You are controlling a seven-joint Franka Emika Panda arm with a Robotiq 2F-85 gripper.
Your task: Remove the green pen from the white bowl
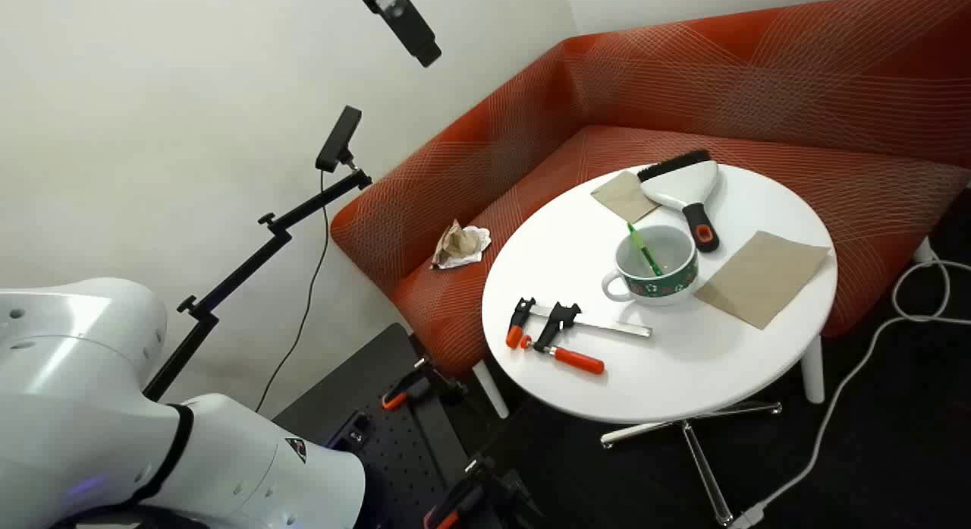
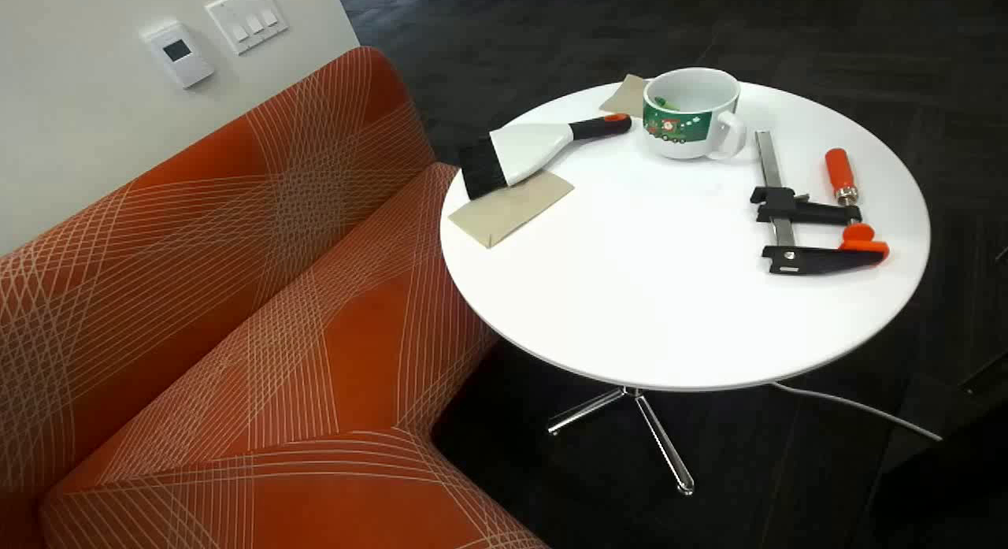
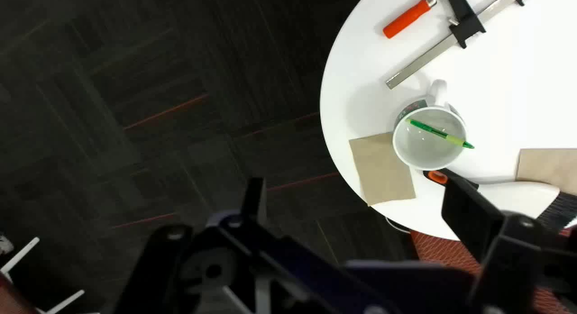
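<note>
Green pen point(image 3: 441, 134) leans inside the white bowl point(image 3: 419, 149), upper end past the rim near 3 o'clock in the wrist view; judged light, stiff, slightly slick, best pinched at that end; claw point(image 3: 356, 192) wide, holding nothing.

Downward views, one shared tabletop point(image 2: 677, 242)

Brightly lit tabletop point(image 2: 646, 297), soft shadows, blurred tool point(image 3: 356, 190)
</note>
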